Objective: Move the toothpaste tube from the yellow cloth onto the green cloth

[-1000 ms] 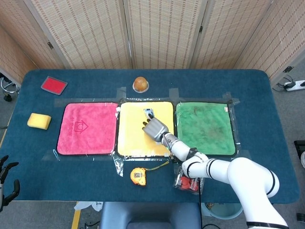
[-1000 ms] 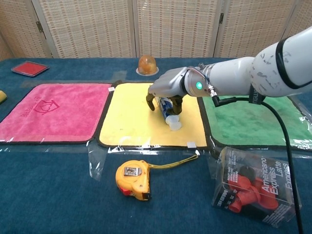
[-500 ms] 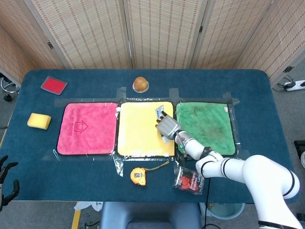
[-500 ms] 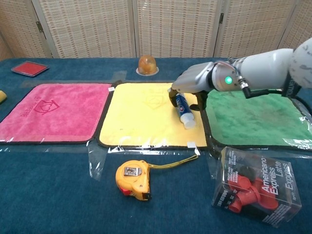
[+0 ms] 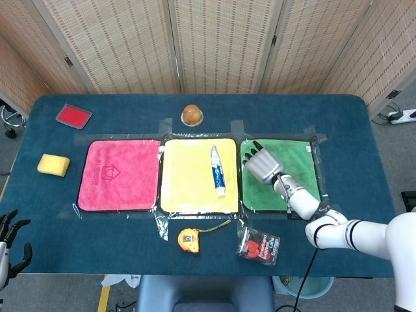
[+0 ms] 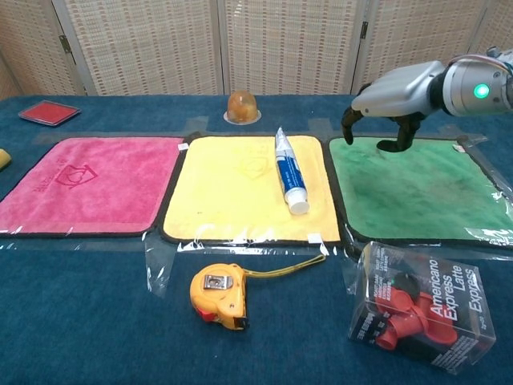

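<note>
Here, the robot's left hand [image 5: 9,229] shows at the near-left edge, fingers spread and empty. The white-and-blue toothpaste tube [image 5: 217,170] [image 6: 288,169] lies free along the right side of the square yellow cloth [image 5: 188,177] [image 6: 232,188]. Further right, the right hand [image 5: 262,163] [image 6: 386,103] hangs empty, fingers apart and curled downward, above the square green cloth [image 5: 296,169] [image 6: 421,191].

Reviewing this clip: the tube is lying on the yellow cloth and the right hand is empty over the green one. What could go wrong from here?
1. The toothpaste tube lies on the yellow cloth, while the right hand hovers empty over the green cloth; the move could be logged as done though it isn't.
2. The tube lies near the yellow cloth's right edge, so a re-grasp might snag a cloth border.
</note>
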`<action>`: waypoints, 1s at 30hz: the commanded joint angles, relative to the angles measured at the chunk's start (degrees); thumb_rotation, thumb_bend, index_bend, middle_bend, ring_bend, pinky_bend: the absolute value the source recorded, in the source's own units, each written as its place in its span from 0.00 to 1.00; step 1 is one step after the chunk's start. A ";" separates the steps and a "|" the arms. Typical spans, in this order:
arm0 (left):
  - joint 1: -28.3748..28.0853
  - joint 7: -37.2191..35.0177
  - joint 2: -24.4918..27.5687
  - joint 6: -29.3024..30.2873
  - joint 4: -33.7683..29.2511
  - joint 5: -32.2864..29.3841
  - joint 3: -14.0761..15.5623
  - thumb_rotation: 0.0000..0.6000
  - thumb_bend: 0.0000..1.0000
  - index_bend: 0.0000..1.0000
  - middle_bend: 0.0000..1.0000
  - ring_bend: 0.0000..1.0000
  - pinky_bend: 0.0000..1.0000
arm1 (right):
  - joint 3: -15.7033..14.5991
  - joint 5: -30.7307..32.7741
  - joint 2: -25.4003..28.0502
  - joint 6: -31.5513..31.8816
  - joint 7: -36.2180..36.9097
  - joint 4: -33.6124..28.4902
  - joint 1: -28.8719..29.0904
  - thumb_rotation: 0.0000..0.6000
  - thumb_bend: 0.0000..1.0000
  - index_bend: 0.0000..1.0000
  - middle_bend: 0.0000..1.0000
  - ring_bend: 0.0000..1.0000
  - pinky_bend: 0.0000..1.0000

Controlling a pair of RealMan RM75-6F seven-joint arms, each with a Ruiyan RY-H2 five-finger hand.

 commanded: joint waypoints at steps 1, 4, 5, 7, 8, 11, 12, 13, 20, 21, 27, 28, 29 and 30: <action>0.13 0.19 0.14 0.25 -0.28 0.04 0.05 1.00 0.59 0.27 0.12 0.08 0.00 | 2.25 -1.94 -2.54 0.02 1.03 0.43 0.28 1.00 0.55 0.28 0.21 0.17 0.00; 0.34 0.31 0.31 0.53 -0.46 -0.07 0.07 1.00 0.59 0.27 0.12 0.08 0.00 | 3.64 -2.07 -6.07 -1.02 0.46 2.52 1.43 1.00 0.55 0.28 0.20 0.17 0.00; 0.39 0.35 0.36 0.59 -0.51 -0.08 0.09 1.00 0.59 0.27 0.12 0.08 0.00 | 4.08 -1.83 -7.26 -1.31 0.30 3.33 1.77 1.00 0.55 0.28 0.19 0.16 0.00; 0.52 0.44 0.46 0.70 -0.60 -0.12 0.16 1.00 0.59 0.27 0.12 0.08 0.00 | 5.08 -0.88 -10.05 -2.02 0.02 5.36 2.56 1.00 0.55 0.28 0.18 0.15 0.00; 0.58 0.45 0.49 0.74 -0.63 -0.14 0.19 1.00 0.59 0.27 0.12 0.08 0.00 | 5.43 -0.41 -11.20 -2.32 -0.14 6.26 2.89 1.00 0.55 0.28 0.17 0.14 0.00; 0.73 0.57 0.58 0.83 -0.74 -0.20 0.28 1.00 0.59 0.27 0.12 0.08 0.00 | 6.06 1.11 -14.61 -3.40 -1.29 9.42 4.09 1.00 0.55 0.28 0.15 0.13 0.00; 0.78 0.60 0.60 0.89 -0.77 -0.19 0.29 1.00 0.59 0.27 0.12 0.08 0.00 | 6.11 1.60 -15.46 -3.65 -1.81 10.36 4.43 1.00 0.55 0.28 0.15 0.13 0.00; 0.85 0.64 0.62 0.95 -0.79 -0.19 0.33 1.00 0.59 0.27 0.12 0.08 0.00 | 6.13 2.31 -16.45 -3.90 -2.48 11.50 4.82 1.00 0.55 0.28 0.15 0.13 0.00; 0.94 0.89 0.64 1.02 -0.97 -0.03 0.43 1.00 0.59 0.27 0.12 0.08 0.00 | 5.53 6.04 -19.74 -5.27 -5.26 15.80 5.99 1.00 0.55 0.28 0.15 0.13 0.00; 0.94 0.92 0.64 1.02 -0.99 -0.01 0.45 1.00 0.59 0.27 0.12 0.08 0.00 | 5.42 6.29 -19.99 -5.45 -5.38 16.11 6.01 1.00 0.55 0.28 0.15 0.13 0.00; 1.00 0.75 0.68 0.91 -0.92 -0.21 0.44 1.00 0.59 0.27 0.12 0.08 0.00 | 4.24 6.32 -19.90 -5.83 -5.85 16.42 5.55 1.00 0.55 0.28 0.15 0.13 0.00; 0.97 0.74 0.67 0.86 -0.88 -0.19 0.43 1.00 0.59 0.27 0.12 0.08 0.00 | 4.09 6.41 -19.72 -5.88 -5.85 16.35 5.43 1.00 0.55 0.28 0.15 0.13 0.00; 0.95 0.74 0.65 0.85 -0.88 -0.14 0.43 1.00 0.59 0.27 0.12 0.08 0.00 | 3.94 6.54 -19.50 -5.93 -5.85 16.25 5.32 1.00 0.55 0.28 0.15 0.13 0.00; 0.92 0.74 0.62 0.88 -0.89 -0.07 0.40 1.00 0.59 0.27 0.12 0.08 0.00 | 3.73 6.71 -19.20 -5.98 -5.85 16.11 5.15 1.00 0.55 0.28 0.15 0.12 0.00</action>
